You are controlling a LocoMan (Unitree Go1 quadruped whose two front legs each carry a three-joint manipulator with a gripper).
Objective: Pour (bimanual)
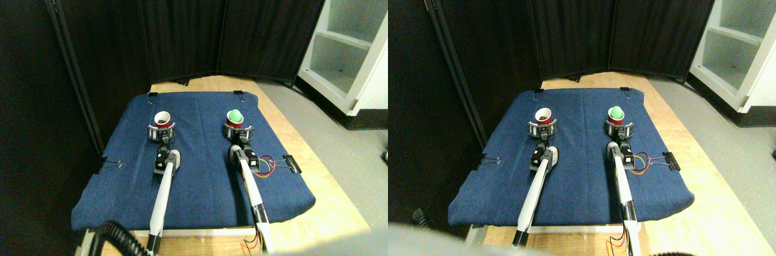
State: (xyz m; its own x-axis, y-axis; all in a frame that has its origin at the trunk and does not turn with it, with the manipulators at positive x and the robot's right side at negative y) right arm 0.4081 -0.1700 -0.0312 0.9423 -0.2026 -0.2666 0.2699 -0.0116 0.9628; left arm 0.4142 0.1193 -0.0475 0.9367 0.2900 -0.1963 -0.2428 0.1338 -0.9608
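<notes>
Stereo pair view, looking down on a desk (315, 189) draped in a blue cloth (194, 177). Left tool (162, 141) sits just below and against the left red cup (162, 120); right tool (236, 140) sits just below and against the right red cup (234, 119). Too small to say whether either tool is released or clenched, so cannot tell. Cannot tell either whether each one actually clasps its cup or merely has its fingers around it.

Each cup stands upright between the silvery fingers of a tool, the two well apart, side by side on the far half of the cloth. Left cup shows a pale interior with something dark low inside. Right cup carries a green ball (234, 114) resting in its mouth.

Likely thin plastic party cups: light, easily squashed, smooth-walled and apt to slip. Best taken low on the wall, with modest squeeze, keeping the rim free for tipping. The ball looks light and ready to roll out at a slight tilt.

Black binder clips (291, 163) pin the cloth edges. Beyond, black curtain panels (182, 19) and a white shelf unit (351, 37).

No brand, label or writing legible anywhere.
</notes>
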